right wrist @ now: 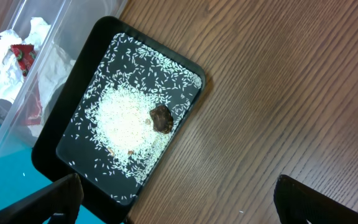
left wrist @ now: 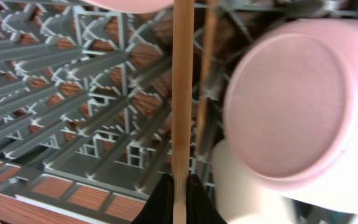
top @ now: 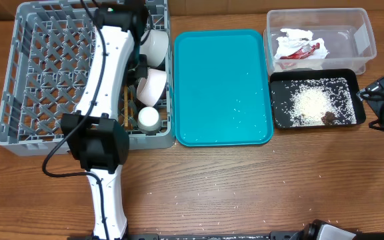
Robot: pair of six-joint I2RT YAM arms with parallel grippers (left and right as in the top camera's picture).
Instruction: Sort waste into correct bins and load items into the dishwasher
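The left arm [top: 109, 67] hid part of the rack [top: 45, 80] at the worktop's far-left corner; the pink dish [left wrist: 291, 106] was blurred.

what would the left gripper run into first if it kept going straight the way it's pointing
Most likely the grey dish rack: the left gripper, shut on a chopstick, points straight into its lattice, with the pink plate just off to one side. Depth is unclear.
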